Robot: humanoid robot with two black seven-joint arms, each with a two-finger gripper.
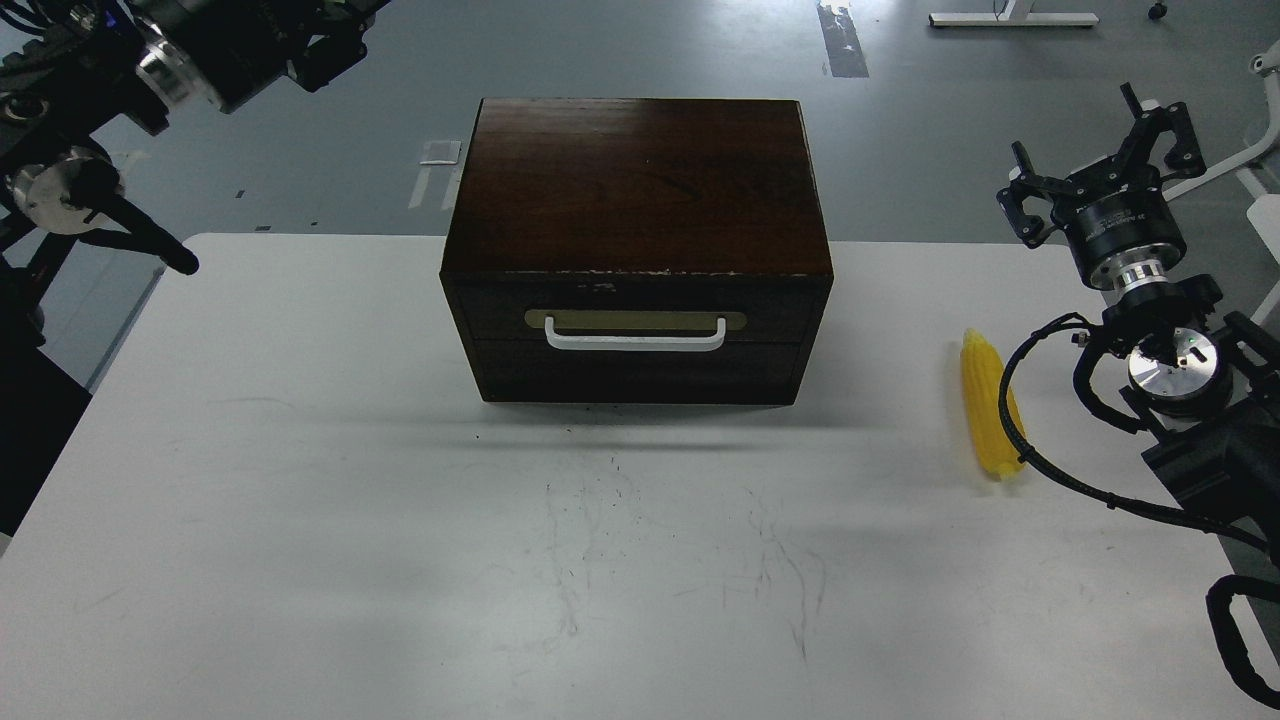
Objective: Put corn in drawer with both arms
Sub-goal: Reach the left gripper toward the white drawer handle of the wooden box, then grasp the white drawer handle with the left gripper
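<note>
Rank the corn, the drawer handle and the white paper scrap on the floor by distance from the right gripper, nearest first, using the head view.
From the right gripper:
1. Corn, just below it on the table's right side.
2. Drawer handle, on the box front, mid-table.
3. Paper scrap, on the floor beyond the box's left corner.

White table (300, 560) on grey floor (950, 120).

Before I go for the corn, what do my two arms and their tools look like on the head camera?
Both arms are black with polished silver wrist rings. The right tool is a black claw with two angular, skeletal fingers on a round black housing bearing small white lettering; a black cable loops beside its wrist. The left arm's far end is dark, so its tool is unclear.
</note>
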